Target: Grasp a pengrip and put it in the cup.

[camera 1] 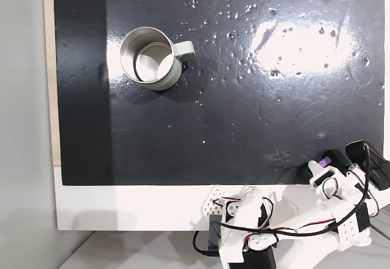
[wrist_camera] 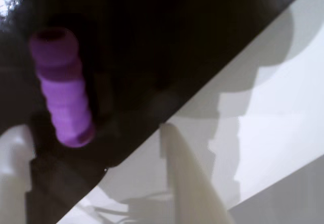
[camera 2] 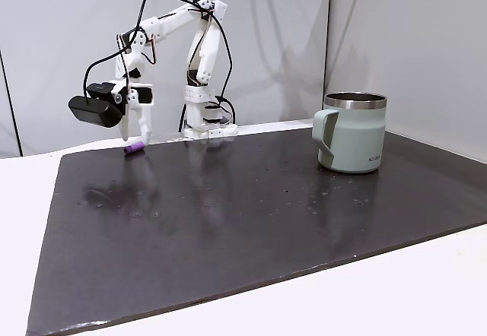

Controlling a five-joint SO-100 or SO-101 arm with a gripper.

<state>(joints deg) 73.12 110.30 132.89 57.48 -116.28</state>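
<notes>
- We see the pengrip point(camera 2: 135, 149) lying flat near the mat's point(camera 2: 228, 222) arm-side corner, long axis at a slant to that edge.
- End effector point(camera 2: 142, 132) hangs open just above it.
- Cup point(camera 2: 352, 133) upright, well apart.

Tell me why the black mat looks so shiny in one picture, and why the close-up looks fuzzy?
In a fixed view from above, a lamp's glare whitens the glossy black mat right of the round brushed-steel mug with pale grey-green outside. In the wrist view, the small lilac-purple ribbed rubber cylinder sits so near the lens that it blurs. In the side fixed view, soft arm shadows fall on the wall.
</notes>
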